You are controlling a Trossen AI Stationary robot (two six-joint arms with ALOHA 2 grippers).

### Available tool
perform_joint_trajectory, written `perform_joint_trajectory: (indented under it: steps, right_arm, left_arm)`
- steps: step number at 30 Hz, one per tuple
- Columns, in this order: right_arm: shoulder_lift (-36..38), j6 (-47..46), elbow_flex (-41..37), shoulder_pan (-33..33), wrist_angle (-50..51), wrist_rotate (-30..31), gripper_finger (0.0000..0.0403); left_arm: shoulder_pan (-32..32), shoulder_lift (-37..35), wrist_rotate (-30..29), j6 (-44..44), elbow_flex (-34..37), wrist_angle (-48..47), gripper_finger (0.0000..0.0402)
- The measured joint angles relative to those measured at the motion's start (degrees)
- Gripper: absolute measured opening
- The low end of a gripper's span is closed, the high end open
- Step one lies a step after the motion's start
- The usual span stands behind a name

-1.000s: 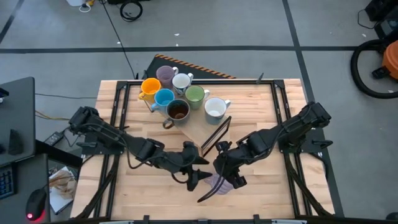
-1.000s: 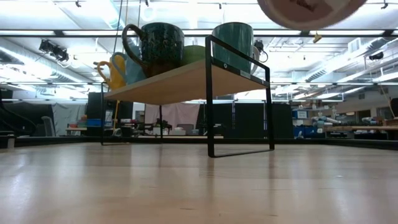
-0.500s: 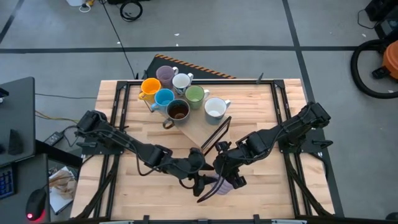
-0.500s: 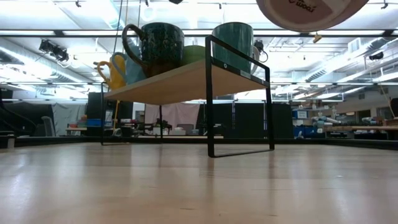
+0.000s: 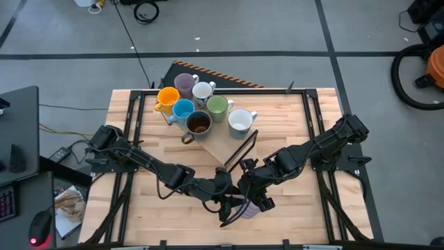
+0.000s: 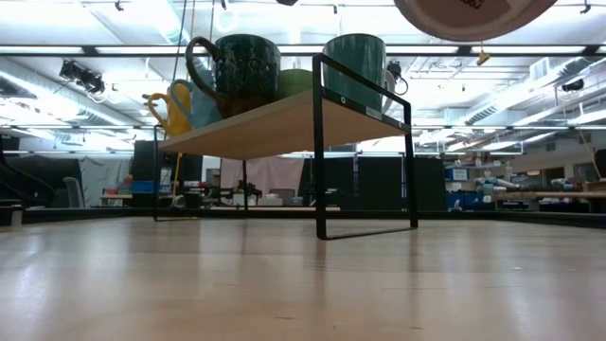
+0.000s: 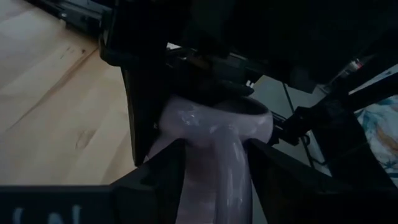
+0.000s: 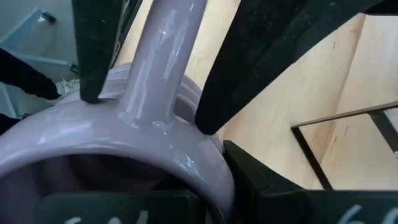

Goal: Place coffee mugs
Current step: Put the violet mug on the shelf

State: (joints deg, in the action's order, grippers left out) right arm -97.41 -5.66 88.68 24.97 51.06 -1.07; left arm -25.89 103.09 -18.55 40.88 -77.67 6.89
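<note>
Both claws (image 5: 239, 201) together, mid-table front.

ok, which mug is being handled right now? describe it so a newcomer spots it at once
On the wooden table, look at the near middle, where the two dark arms meet in front of the black-framed wooden shelf. The glossy lavender ceramic mug hangs there, with the right gripper shut on it. Unlike the seven mugs on the shelf, it is off any surface.

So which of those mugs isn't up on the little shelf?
The lavender mug. Both claws, right and left, meet at it near the table's front edge; the other seven sit on the rack.
</note>
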Motion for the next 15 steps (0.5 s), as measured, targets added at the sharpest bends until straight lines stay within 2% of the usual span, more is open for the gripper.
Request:
perform_joint_trajectory:
  steps: [7,15]
  right_arm:
    - [0.0,0.0,-0.1,0.0,0.1,0.0,0.0046]
    - [0.0,1.2,-0.1,0.0,0.9,-0.1,0.0046]
  left_arm:
    - [0.0,0.3,-0.4,-0.2,0.0,0.1,0.0151]
    - [0.0,0.3,-0.6,-1.5,0.0,-0.3,0.0076]
